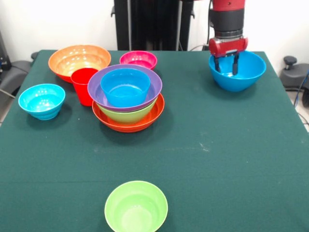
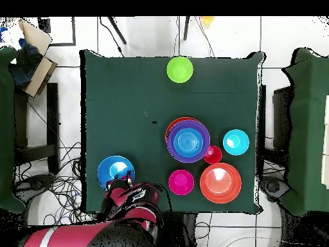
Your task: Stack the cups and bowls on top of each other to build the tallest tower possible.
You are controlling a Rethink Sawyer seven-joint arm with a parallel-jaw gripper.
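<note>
I have the end effector (image 1: 228, 64) down inside a blue bowl (image 1: 241, 73) at a far corner of the table (image 1: 217, 154). In the front view its two dark fingers (image 1: 235, 63) hang parted, with a clear gap between them and nothing held; they dip below the bowl's far rim. The overhead view shows the tips of those fingers past the red arm (image 2: 132, 199), so it too tells me the gripper is open. What the overhead view adds is that this bowl sits close to the table's edge, with the arm covering its lower part.

The tower (image 1: 128, 99) stands near the table's middle: an orange bowl (image 1: 140, 123) as base, a green bowl (image 1: 126, 115) in it, then a purple bowl (image 1: 149, 89), then a second blue bowl (image 1: 125, 87) on top. All sit upright, mouths up, their axis vertical. The front view shows each layer's side; the overhead view shows only concentric rims, and the green layer is hidden there.

The red cup (image 1: 83, 86) stands upright just beside the tower, long axis vertical, in front of the second orange bowl (image 1: 78, 60). The magenta bowl (image 1: 138, 60) sits behind the tower. A light blue bowl (image 1: 42, 101) stands apart towards one side, and a second green bowl (image 1: 136, 207) lies alone at the near edge, partly cut off in the front view but whole in the overhead view.
</note>
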